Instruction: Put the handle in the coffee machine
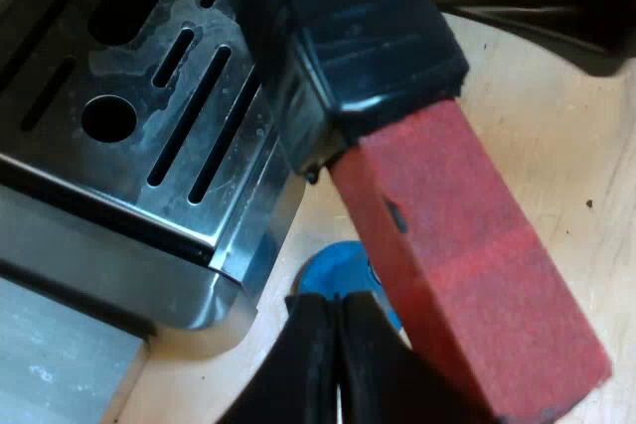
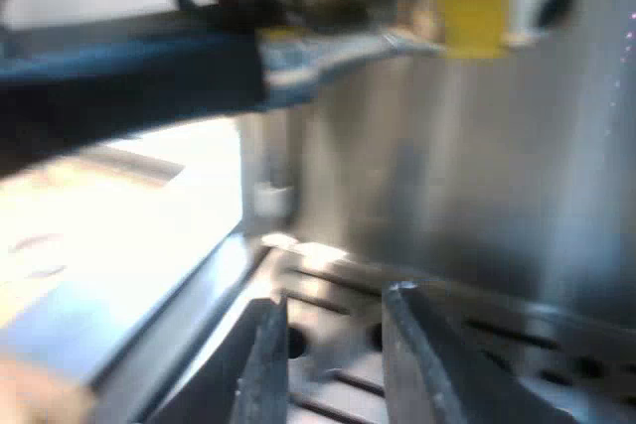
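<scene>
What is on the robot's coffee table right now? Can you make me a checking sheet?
Surface: wooden table, light wood with a small dark speck.
Job's things: espresso machine, water marks on its slotted drip tray. The dark handle with its red end sticks out from the machine's front, above the tray's corner. Cannot tell if it is locked in.
Clutter: blue tamper on the table, partly hidden behind the left claw.
Grippers: left claw shut, beside the red end; right claw open over the drip tray.
Cables: nothing seen.
Surroundings: pale grey area beyond the table's edge.
</scene>
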Motion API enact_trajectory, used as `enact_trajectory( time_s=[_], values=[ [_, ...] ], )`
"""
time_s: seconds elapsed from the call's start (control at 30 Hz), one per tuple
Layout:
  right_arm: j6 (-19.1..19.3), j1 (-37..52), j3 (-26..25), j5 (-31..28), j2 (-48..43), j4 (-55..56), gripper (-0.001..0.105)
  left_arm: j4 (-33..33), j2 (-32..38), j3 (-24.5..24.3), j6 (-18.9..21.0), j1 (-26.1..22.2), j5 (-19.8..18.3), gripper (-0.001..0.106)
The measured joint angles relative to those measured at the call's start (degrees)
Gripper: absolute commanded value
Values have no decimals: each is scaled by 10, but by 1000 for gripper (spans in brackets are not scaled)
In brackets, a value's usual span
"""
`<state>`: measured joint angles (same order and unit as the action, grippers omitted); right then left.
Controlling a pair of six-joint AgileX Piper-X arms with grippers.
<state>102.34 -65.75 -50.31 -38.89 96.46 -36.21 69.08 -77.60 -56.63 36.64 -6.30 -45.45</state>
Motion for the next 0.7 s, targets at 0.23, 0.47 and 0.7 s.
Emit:
enact_trajectory(
  time_s=[0.23, 0.47, 0.7],
  values=[
    [-13, -18, 0, 44, -78, 73, 27, -1, 0, 0, 0, 0, 0, 1],
    [-17, -60, 0, 52, -171, 162, 27, -1, 0, 0, 0, 0, 0, 1],
    [-25, -110, 0, 45, -261, 251, 32, -1, 0, 0, 0, 0, 0, 1]
  ],
)
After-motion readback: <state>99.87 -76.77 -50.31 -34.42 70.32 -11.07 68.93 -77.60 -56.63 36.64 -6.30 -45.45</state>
